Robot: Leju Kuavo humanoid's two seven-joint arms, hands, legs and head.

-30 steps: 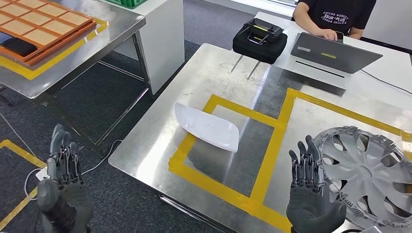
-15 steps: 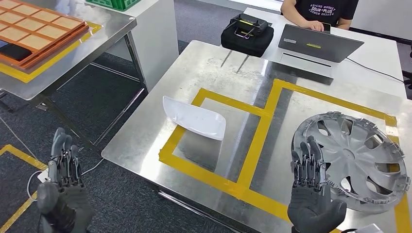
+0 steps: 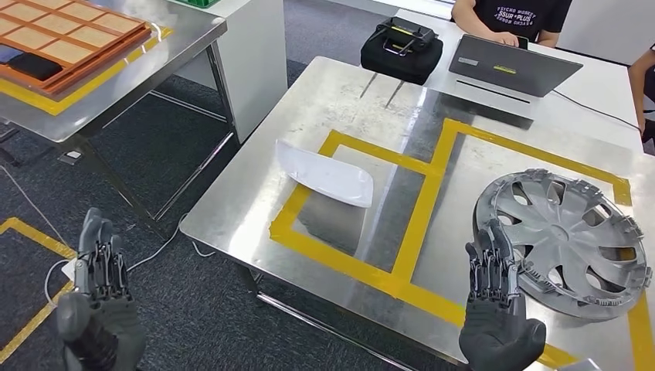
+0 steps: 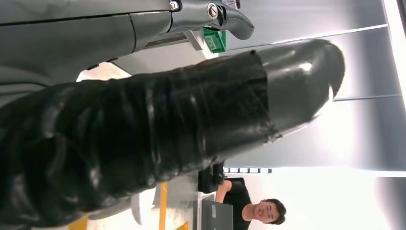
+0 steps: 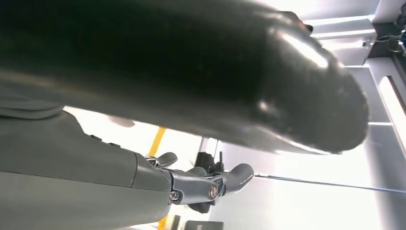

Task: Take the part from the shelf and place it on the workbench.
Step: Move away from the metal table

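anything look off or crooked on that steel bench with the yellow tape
The white part lies askew: it straddles the tape line of the left yellow square instead of sitting inside it, angled to the lines. The wheel cover overlaps the tape at the right. Nothing looks spilled or broken. Both hands, left and right, hold nothing.

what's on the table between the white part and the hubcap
In the head view, between the white part and the hubcap lies bare steel table crossed by one strip of yellow tape; no object sits there.
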